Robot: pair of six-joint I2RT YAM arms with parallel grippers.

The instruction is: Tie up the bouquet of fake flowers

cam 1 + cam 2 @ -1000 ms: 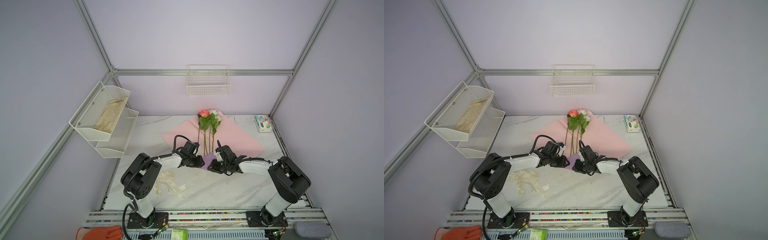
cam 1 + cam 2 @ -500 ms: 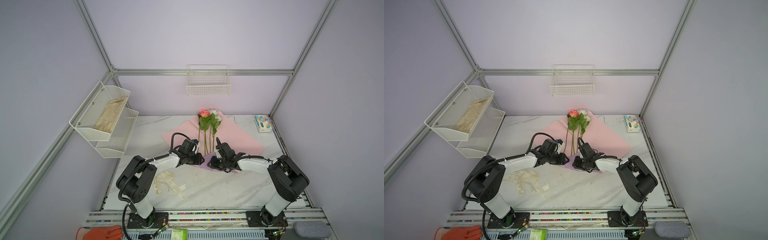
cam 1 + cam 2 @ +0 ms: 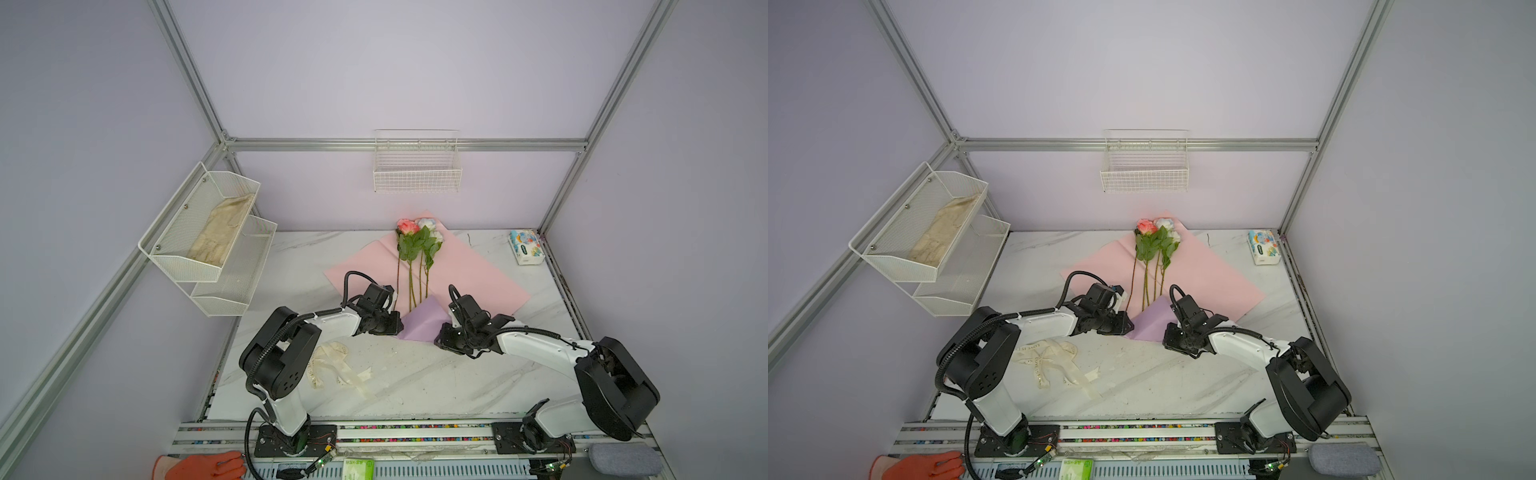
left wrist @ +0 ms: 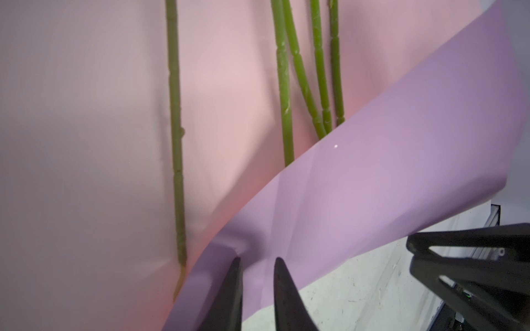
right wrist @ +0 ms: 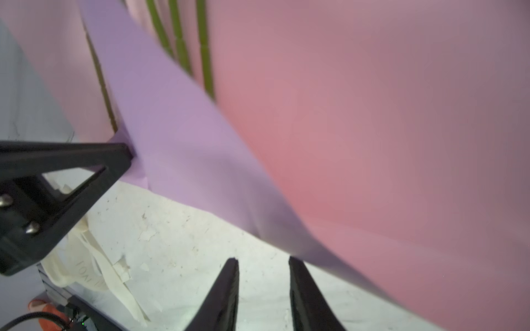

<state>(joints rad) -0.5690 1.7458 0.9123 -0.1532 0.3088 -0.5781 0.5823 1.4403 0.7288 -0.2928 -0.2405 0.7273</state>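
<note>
The bouquet of fake flowers (image 3: pixel 415 245) (image 3: pixel 1156 243) lies on a pink paper sheet (image 3: pixel 469 270), blooms toward the back wall. Its green stems (image 4: pixel 284 86) (image 5: pixel 206 57) run under the sheet's near corner, which is folded up and shows lilac (image 3: pixel 424 320) (image 3: pixel 1152 320) (image 4: pixel 387 157) (image 5: pixel 177 129). My left gripper (image 3: pixel 397 326) (image 3: pixel 1128 326) (image 4: pixel 258 262) is at the fold's left edge. Its fingers stand a narrow gap apart with lilac paper showing in the gap. My right gripper (image 3: pixel 440 338) (image 3: pixel 1168 338) (image 5: pixel 262 260) is open at the fold's right edge, over bare marble.
A loose cream ribbon (image 3: pixel 336 368) (image 3: pixel 1050 357) (image 5: pixel 86 258) lies by the left arm. A tissue pack (image 3: pixel 525 247) sits at the back right. A wire shelf (image 3: pixel 208 241) hangs on the left wall and a wire basket (image 3: pixel 417 174) on the back wall. An orange glove (image 3: pixel 199 467) lies by the front rail.
The left jaws have narrowed. The right gripper has drawn slightly back to the right, and more of the lilac fold shows between the two grippers.
</note>
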